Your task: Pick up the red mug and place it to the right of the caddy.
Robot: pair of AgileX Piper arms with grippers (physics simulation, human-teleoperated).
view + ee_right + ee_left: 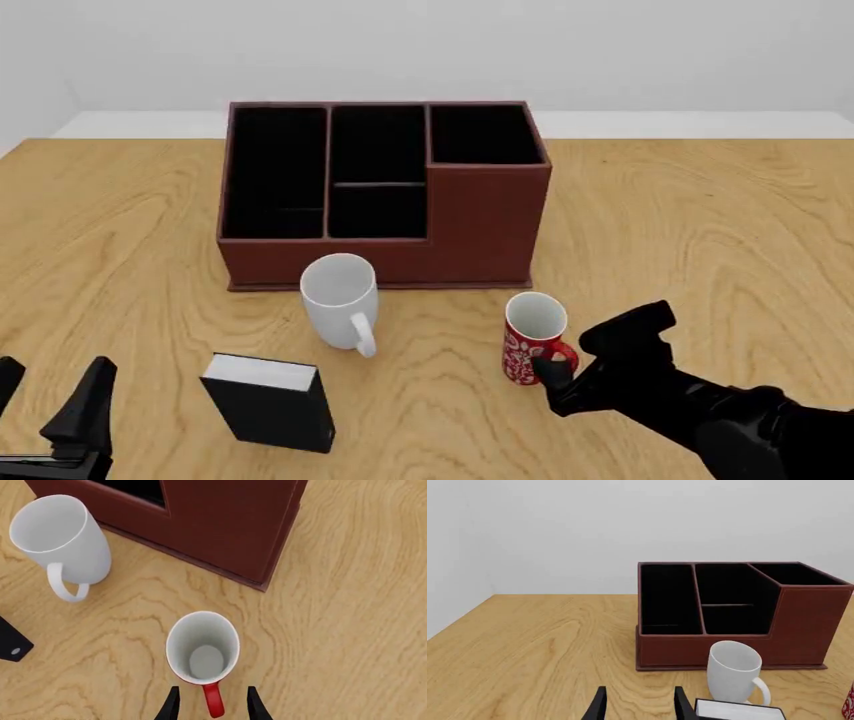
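The red mug with white swirls stands upright on the table, in front of the caddy's right front corner, with its handle toward me. In the right wrist view the mug shows its white inside, and its red handle lies between the fingers. My right gripper is open, with one finger on each side of the handle and a gap to each. My left gripper is open and empty at the near left edge. From the left wrist view I see the caddy and a sliver of the red mug.
A plain white mug stands before the caddy's front wall, left of the red mug. A small black box stands nearer me, left of centre. Bare wood lies to the right of the caddy.
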